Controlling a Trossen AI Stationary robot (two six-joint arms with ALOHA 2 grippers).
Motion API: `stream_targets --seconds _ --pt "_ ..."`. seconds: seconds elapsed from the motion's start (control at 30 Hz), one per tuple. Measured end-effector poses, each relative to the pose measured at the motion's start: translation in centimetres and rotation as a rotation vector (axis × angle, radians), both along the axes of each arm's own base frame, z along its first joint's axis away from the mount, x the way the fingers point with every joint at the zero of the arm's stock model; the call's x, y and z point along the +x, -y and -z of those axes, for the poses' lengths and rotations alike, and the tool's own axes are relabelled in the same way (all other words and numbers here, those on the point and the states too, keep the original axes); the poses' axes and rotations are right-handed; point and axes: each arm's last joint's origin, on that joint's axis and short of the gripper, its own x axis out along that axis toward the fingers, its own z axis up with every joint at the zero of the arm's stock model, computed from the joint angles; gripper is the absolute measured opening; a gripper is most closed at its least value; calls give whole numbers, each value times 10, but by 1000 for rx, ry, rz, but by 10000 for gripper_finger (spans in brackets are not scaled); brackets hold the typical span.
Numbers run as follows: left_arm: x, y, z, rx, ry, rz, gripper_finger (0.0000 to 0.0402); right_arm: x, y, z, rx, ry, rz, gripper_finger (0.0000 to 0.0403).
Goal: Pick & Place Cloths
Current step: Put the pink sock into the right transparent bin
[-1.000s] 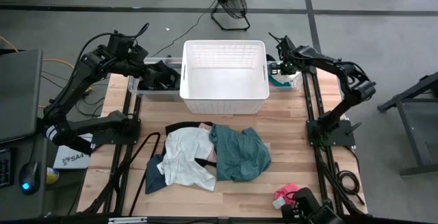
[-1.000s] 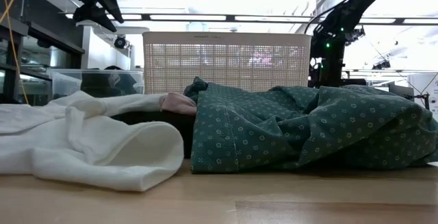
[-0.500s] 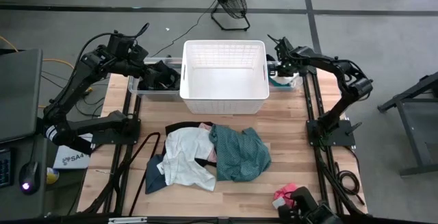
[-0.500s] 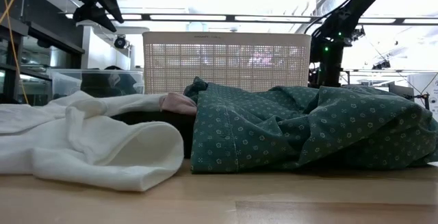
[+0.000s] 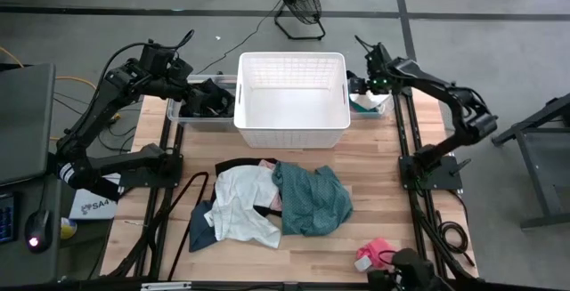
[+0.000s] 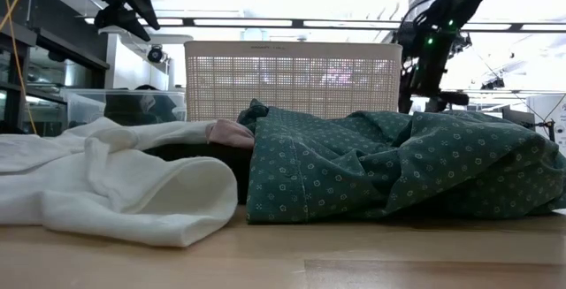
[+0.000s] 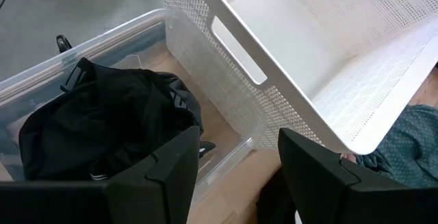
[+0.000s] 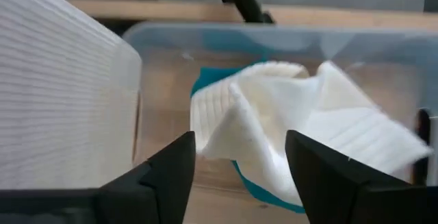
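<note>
A pile of cloths lies mid-table: a white one (image 5: pixel 240 202), a teal-green dotted one (image 5: pixel 312 198), a dark blue one (image 5: pixel 200 233) and a black one (image 5: pixel 236 164). A pink cloth (image 5: pixel 370 254) lies at the near right. My left gripper (image 7: pixel 239 142) is open and empty above the left clear bin (image 5: pixel 178 113), which holds a black cloth (image 7: pixel 102 114). My right gripper (image 8: pixel 239 148) is open and empty above the right clear bin (image 8: pixel 274 35), where a white cloth (image 8: pixel 287 135) lies on a teal one (image 8: pixel 253 183).
A white lattice basket (image 5: pixel 292 60) stands at the far middle of the table between the two bins. A floor fan (image 5: pixel 298 2) stands beyond the far edge. Bare wood shows along the table's near edge and beside the pile.
My right gripper has risen above the right bin and gone a little toward the table's far edge. The cloths have stayed where they were.
</note>
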Motion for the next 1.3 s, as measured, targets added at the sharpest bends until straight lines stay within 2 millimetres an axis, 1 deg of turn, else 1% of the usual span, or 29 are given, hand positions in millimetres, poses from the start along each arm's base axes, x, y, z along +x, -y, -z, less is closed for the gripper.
stream_targets --seconds 0.13,0.27,0.33,0.47,0.7,0.83,0.97,1.13,1.3 --pt "0 0 0 0 0 0 195 -7 -11 -17 -28 22 22 229" --pt "0 0 0 0 0 0 195 -16 -29 -29 41 62 44 225" --pt "0 0 0 -1 0 0 195 -19 -39 -35 89 90 24 223" --pt "0 0 0 -1 0 0 195 -22 -66 -47 171 118 -4 223" --pt "0 0 0 1 -1 1 195 -20 -119 -64 251 111 -31 223" --pt "0 0 0 16 -11 19 195 -16 -149 -69 317 110 -29 223" --pt "0 0 0 21 -14 26 195 -7 -182 -70 397 92 -33 223" --pt "0 0 0 37 -25 45 195 6 -224 -69 485 67 -21 223" --pt "-1 1 1 40 -40 61 195 14 -266 -63 559 8 21 223"
